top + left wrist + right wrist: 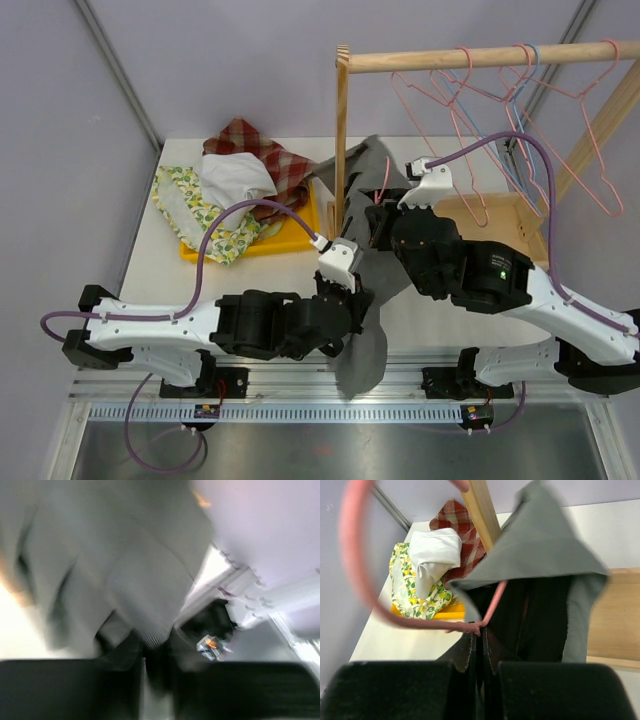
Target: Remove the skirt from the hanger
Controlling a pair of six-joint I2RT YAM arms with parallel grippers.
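The grey skirt (362, 330) hangs between both arms, from the wooden post down past the table's front edge. It covers about the left half of the blurred left wrist view (100, 555) and shows in the right wrist view (540, 550). My left gripper (345, 292) is shut on a fold of the skirt (154, 640). My right gripper (385, 228) is shut on the pink hanger (365, 595) where its wires meet (479, 628); one arm of the hanger runs up inside the skirt. In the top view the hanger (381, 192) is mostly hidden by the skirt.
A yellow tray (300, 238) at the back left holds a pile of clothes (235, 180). A wooden rack (343, 130) carries several empty pink and blue hangers (520, 90). A wooden box (510, 215) lies at the right.
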